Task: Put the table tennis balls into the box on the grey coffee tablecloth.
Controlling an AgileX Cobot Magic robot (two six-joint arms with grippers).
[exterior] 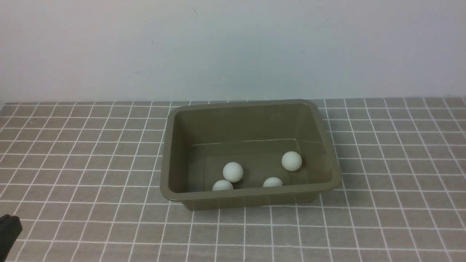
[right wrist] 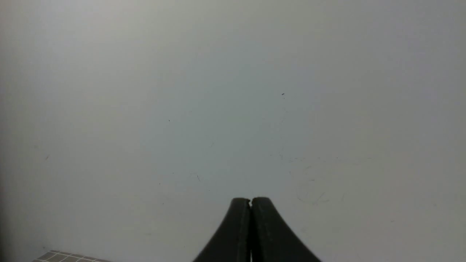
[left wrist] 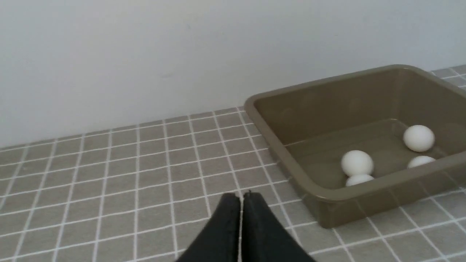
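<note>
The olive-green box [exterior: 251,196] stands on the grey coffee tablecloth [exterior: 80,163] in the middle. Several white table tennis balls lie inside it: one [exterior: 233,171] left of centre, one [exterior: 291,161] to the right, and two [exterior: 222,185] [exterior: 272,182] half hidden behind the near wall. The left wrist view shows the box [left wrist: 327,194] and balls [left wrist: 357,163] too. My left gripper [left wrist: 241,195] is shut and empty, high over the cloth left of the box; only a dark tip [exterior: 8,233] of it shows in the front view. My right gripper [right wrist: 250,200] is shut and empty, facing the wall.
A plain pale wall [exterior: 233,47] rises right behind the cloth's far edge. Gridded cloth lies on both sides of the box and in front of it [exterior: 382,225]. A small corner of the cloth [right wrist: 62,256] shows in the right wrist view.
</note>
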